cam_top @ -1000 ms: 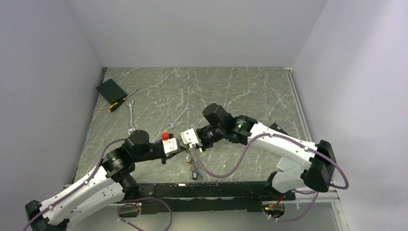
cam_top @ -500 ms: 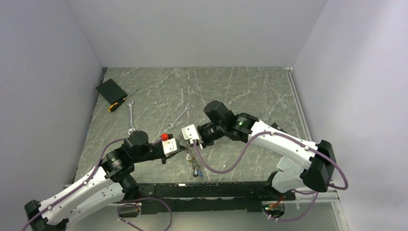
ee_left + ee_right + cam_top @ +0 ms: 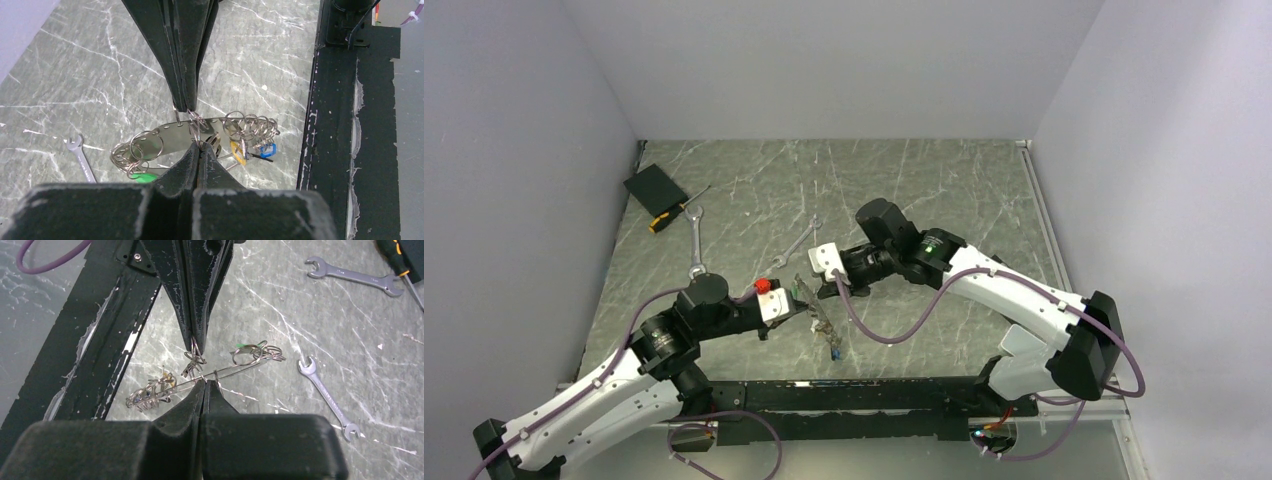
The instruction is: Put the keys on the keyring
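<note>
The keyring [image 3: 170, 136] is a flat silvery perforated strip strung with several split rings, held off the table between both grippers. It also shows in the top view [image 3: 816, 312] and the right wrist view [image 3: 235, 369]. Keys hang from it: a green one [image 3: 142, 176], a yellow one [image 3: 238, 153] and a blue one [image 3: 268, 149], with the cluster visible in the left wrist view. My left gripper [image 3: 200, 145] is shut on a split ring of the keyring. My right gripper [image 3: 205, 382] is shut on a split ring. The two fingertips nearly meet.
Two silver spanners [image 3: 696, 245] [image 3: 802, 243] lie behind the grippers, and both show in the right wrist view [image 3: 327, 397]. A screwdriver [image 3: 669, 215] and a black box [image 3: 654, 188] sit far left. A black rail [image 3: 874, 392] runs along the near edge.
My right gripper has turned slightly, pulling the keyring out from a hanging bunch into a slanted line. My left gripper has barely moved.
</note>
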You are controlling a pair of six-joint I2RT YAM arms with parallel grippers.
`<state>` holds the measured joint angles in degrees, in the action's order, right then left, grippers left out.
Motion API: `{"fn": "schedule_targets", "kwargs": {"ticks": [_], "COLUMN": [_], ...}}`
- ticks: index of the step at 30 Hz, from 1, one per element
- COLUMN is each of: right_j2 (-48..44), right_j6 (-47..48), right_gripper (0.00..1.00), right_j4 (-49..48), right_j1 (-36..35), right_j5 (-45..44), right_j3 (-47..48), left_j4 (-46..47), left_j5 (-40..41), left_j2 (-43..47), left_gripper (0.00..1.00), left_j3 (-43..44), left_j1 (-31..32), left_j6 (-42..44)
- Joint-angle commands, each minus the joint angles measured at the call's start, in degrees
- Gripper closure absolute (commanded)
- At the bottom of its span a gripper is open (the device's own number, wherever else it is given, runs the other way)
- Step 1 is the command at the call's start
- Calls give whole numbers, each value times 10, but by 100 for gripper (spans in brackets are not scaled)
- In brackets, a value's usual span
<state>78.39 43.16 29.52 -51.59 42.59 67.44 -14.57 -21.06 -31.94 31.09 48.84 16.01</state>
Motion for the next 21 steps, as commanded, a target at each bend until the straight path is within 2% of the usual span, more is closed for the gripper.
{"fn": "schedule_targets", "kwargs": {"ticks": [1,8,16,21], "right_j2": [-19,-36,-53,-68], "right_j6": [-11,-46,-133,-206], "right_gripper": [100,100,100,100], "right_j4": [-70,-125,-228,-335], "right_j1": [11,25,43,46], "right_j5": [33,53,68,42], "right_j3": [6,-18,-76,-122], "left_j4": [2,2,3,4], "left_j5": [-15,-10,-2,2], "left_j2": [7,9,10,9], "left_gripper": [100,100,100,100], "left_j3": [-3,-3,-3,-3], "left_j1": [8,9,8,9], "left_j6": [3,4,4,5]}}
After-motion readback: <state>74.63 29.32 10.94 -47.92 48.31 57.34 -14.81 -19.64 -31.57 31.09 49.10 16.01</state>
